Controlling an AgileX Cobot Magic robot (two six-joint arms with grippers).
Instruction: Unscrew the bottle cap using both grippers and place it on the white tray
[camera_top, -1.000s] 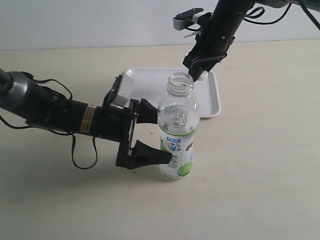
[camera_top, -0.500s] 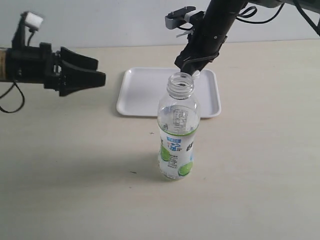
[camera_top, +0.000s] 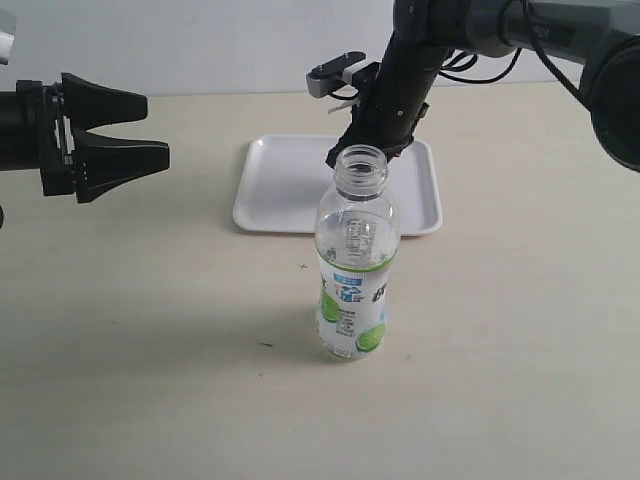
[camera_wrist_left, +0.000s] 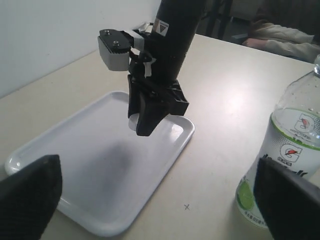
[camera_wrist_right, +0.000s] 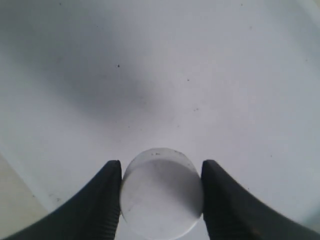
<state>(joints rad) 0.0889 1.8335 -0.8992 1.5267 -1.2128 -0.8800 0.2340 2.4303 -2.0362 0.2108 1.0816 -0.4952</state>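
Note:
The uncapped bottle (camera_top: 355, 270) stands upright on the table in front of the white tray (camera_top: 285, 195). My left gripper (camera_top: 157, 127) is open and empty, far to the bottle's left and level with its neck. My right gripper (camera_top: 350, 155) hangs over the tray, just behind the bottle's mouth. It is shut on the white bottle cap (camera_wrist_right: 161, 192), gripped by its sides between the two fingers (camera_wrist_right: 111, 200), with the tray (camera_wrist_right: 200, 75) right beneath. The left wrist view shows the right gripper (camera_wrist_left: 142, 125) above the tray (camera_wrist_left: 90, 170), the cap (camera_wrist_left: 132, 124) and the bottle (camera_wrist_left: 290, 150).
The pale table (camera_top: 520, 330) spreads round the bottle and the tray. A small cross mark (camera_wrist_left: 186, 206) sits on the table between the tray and the bottle. A white wall (camera_top: 200, 40) runs along the back.
My left gripper let go of the bottle and drew back far to the left, staying open. My right gripper, with the cap, moved left and down over the tray.

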